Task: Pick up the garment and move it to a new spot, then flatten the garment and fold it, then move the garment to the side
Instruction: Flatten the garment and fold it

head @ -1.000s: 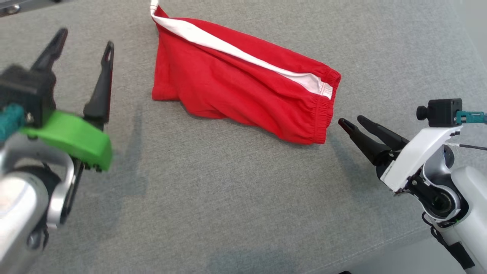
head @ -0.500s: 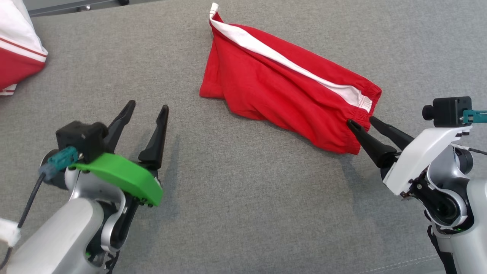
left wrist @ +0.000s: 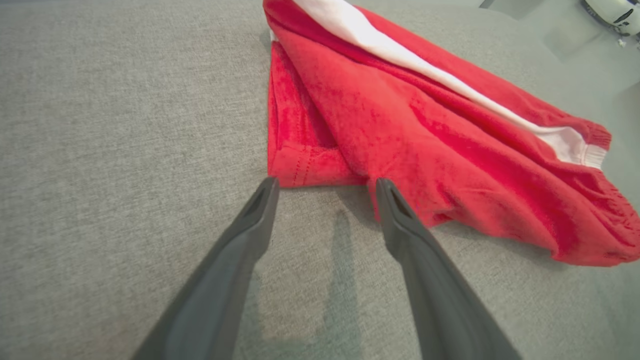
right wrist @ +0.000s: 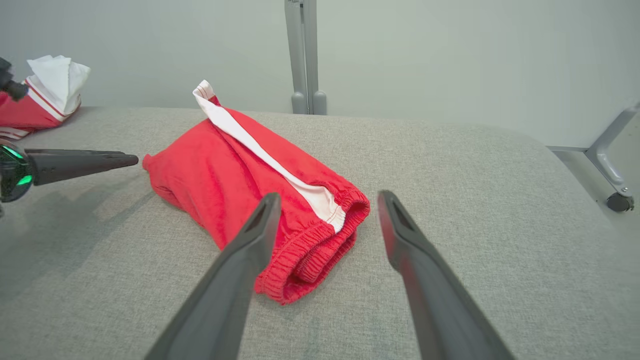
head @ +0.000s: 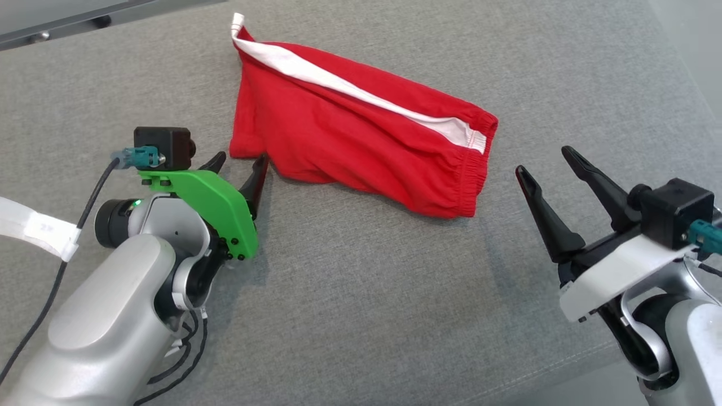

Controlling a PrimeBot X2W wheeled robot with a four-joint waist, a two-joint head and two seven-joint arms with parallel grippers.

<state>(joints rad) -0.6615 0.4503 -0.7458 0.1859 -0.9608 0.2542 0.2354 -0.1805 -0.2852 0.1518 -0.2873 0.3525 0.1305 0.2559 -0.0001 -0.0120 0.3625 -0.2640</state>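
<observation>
I see red garment [head: 361, 141] w/ white side stripe lying folded over on grey cushion [head: 361, 316], waistband end toward my R arm. L gripper [head: 241, 159]: fingers spread, nothing between them, tips right at garment's hem corner; can't tell if touching. R gripper [head: 542, 159]: spread too, empty, near garment's elastic waistband but apart from it. 2nd red/white cloth bundle [right wrist: 45, 95] sits well apart from garment, out past its hem end.

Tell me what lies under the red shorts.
The red shorts lie on the grey cushion, which shows all round them. Anything beneath them or between their folded layers is covered and cannot be seen.
</observation>
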